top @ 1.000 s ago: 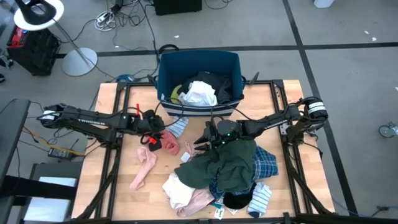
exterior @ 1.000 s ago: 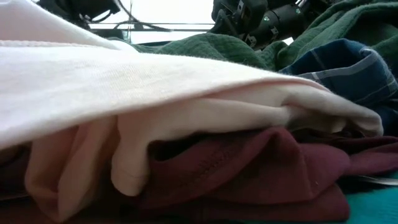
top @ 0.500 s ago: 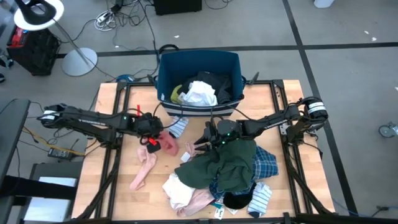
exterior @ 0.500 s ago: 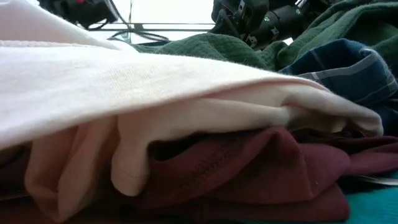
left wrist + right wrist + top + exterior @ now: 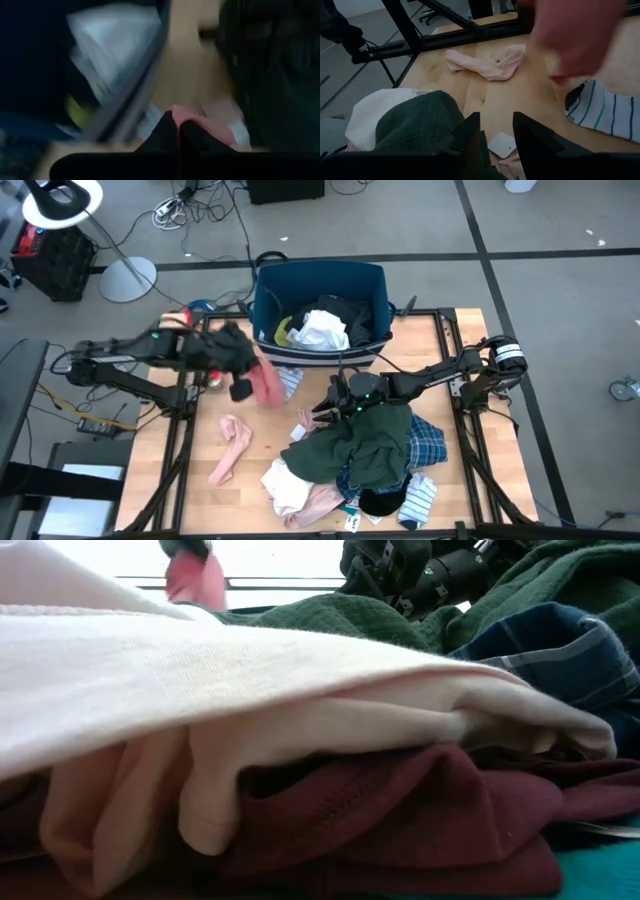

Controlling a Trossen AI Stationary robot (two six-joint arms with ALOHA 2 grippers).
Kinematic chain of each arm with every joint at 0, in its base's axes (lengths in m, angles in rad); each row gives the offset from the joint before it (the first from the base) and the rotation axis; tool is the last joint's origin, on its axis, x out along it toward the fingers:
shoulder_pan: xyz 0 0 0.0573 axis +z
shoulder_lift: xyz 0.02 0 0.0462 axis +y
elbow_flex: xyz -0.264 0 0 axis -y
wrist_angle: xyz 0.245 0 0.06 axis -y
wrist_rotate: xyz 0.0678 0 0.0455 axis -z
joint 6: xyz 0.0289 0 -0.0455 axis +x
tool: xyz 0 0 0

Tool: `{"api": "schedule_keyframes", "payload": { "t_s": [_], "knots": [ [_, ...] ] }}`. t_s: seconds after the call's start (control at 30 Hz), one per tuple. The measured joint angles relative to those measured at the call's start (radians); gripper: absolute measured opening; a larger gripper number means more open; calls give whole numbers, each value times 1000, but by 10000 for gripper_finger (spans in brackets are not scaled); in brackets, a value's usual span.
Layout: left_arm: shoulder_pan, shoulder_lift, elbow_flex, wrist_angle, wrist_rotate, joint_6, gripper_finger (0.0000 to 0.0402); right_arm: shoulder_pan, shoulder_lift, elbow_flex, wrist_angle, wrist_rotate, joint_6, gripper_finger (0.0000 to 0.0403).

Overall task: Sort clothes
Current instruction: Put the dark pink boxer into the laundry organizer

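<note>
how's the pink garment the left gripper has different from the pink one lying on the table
The held pink garment hangs lifted off the table by the bin, pinched in the shut left gripper; the pale pink garment lies stretched flat on the wood, untouched. The held one is a deeper pink, the other paler. Both are small soft clothes.

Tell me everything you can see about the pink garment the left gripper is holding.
The pink garment is a small soft piece of salmon-pink cloth, motion-blurred. It hangs in the air from the left gripper, whose fingers are shut on its upper end, clear of the table. It is just in front of the blue bin, above the striped sock. In the left wrist view it bunches between the dark fingers. What kind of garment it is cannot be told.
</note>
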Motion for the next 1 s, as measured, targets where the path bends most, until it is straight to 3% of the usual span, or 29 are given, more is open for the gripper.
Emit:
{"api": "schedule_keyframes", "payload": {
  "t_s": [0.17, 0.47, 0.7, 1.0],
  "knots": [
    [34, 12, 175, 68, -84, 141, 1, 0, 0, 0, 0, 0, 0, 117],
    [237, 142, 366, 349, -27, 364, 0, -10, 0, 0, 1, -2, 0, 118],
    [371, 297, 495, 332, 12, 370, 1, -15, 0, 0, 0, -26, 0, 116],
    [426, 416, 505, 268, 38, 386, 49, -16, 0, 0, -14, -28, 0, 116]
  ]
}}
